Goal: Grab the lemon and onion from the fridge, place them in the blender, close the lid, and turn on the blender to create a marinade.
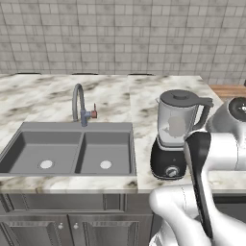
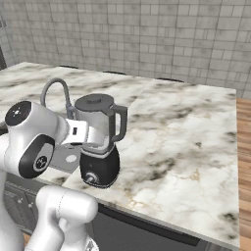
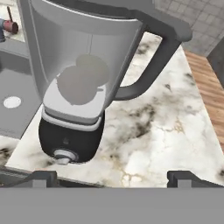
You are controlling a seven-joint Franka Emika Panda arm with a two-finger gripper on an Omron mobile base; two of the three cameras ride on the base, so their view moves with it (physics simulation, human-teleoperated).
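The end effector [image 3: 112,178] is spread wide and grips nothing, hovering just in front of the blender [image 3: 83,87] low at the counter [image 3: 166,131] edge. Two rounded shapes sit together inside the tinted jar, probably the lemon and onion, though colour cannot be told through the tint. The lid [image 1: 178,97] rests on the jar's rim. What appears left is turning the silver knob [image 3: 64,155] on the black base.
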